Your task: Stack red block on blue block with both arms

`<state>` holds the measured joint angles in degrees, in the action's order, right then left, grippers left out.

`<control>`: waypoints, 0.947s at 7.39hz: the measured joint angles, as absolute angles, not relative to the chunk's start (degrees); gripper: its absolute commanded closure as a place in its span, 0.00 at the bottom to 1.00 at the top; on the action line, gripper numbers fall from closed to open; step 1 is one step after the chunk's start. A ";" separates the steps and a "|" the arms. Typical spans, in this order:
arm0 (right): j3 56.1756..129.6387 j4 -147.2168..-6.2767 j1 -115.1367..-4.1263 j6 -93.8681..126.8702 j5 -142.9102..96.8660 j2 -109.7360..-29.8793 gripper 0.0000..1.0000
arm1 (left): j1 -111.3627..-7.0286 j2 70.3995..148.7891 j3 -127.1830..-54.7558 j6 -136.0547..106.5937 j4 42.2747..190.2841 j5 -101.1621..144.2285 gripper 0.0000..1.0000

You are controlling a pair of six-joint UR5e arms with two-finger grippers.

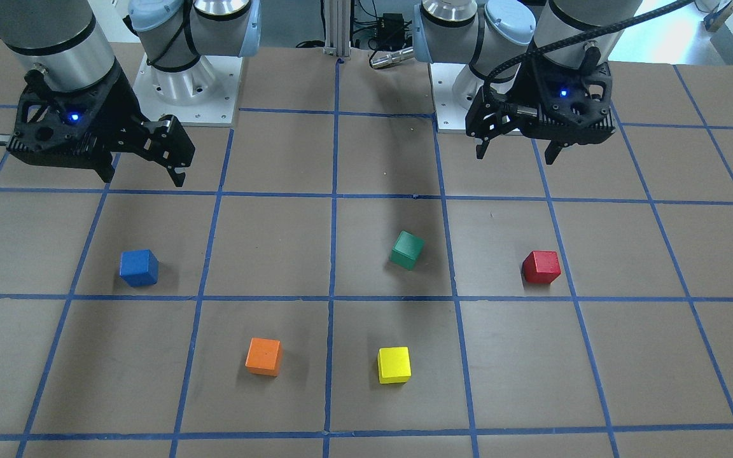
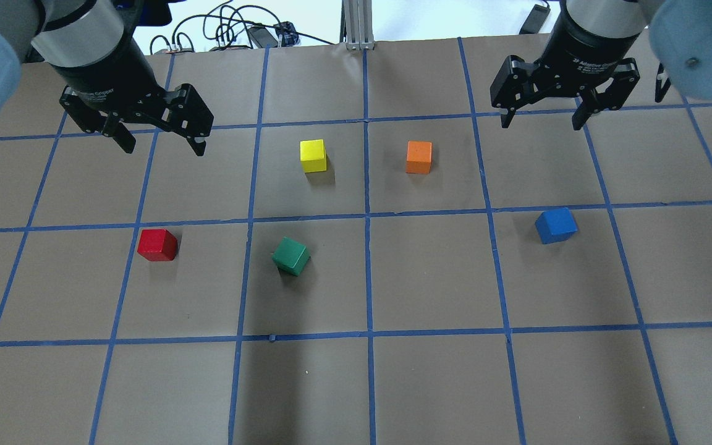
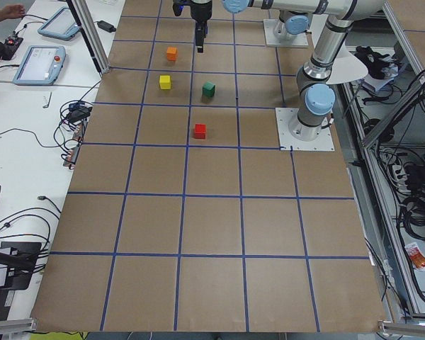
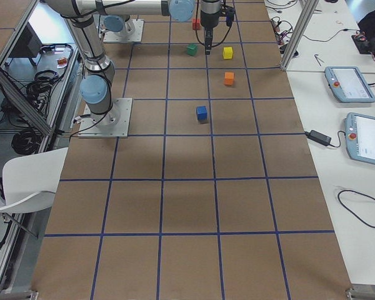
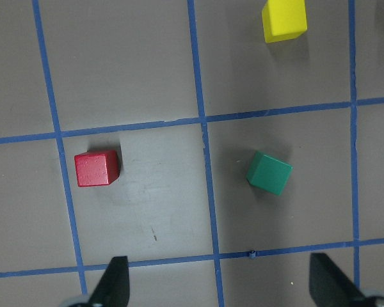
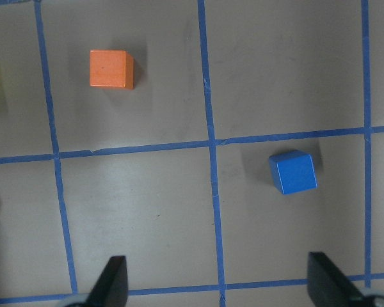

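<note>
Five blocks sit on the tabletop (image 2: 430,383), one of each colour, all well apart. In the overhead view the red block (image 2: 157,245) lies at middle left and the blue block (image 2: 555,225) at middle right. The green block (image 2: 291,256) is just left of centre, with the yellow block (image 2: 313,155) and orange block (image 2: 419,157) above the centre. Two tools hang over them, the left tool (image 2: 161,145) at upper left and the right tool (image 2: 541,123) at upper right, each with its two fingers spread apart.

Matt-painted red block (image 2: 157,245) and blue block (image 2: 555,225); brown paper-covered table (image 2: 430,278)
</note>
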<state>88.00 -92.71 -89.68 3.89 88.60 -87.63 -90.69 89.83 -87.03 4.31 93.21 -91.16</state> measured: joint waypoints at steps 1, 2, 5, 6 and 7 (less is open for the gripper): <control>88.01 -93.34 -89.66 3.93 88.66 -87.14 0.00 | -90.58 89.93 -86.87 4.39 93.37 -91.18 0.00; 88.02 -94.08 -89.65 3.94 88.66 -86.57 0.00 | -90.32 90.21 -86.64 4.56 93.37 -91.16 0.00; 88.03 -97.71 -89.69 3.84 88.23 -85.68 0.00 | -87.70 93.96 -87.53 7.89 90.50 -90.87 0.00; 88.08 -98.02 -89.71 3.79 88.26 -85.64 0.00 | -85.46 95.75 -87.72 10.10 89.00 -90.56 0.00; 88.31 -98.15 -89.69 3.78 88.33 -85.62 0.00 | -83.55 97.70 -87.84 12.89 87.83 -90.56 0.00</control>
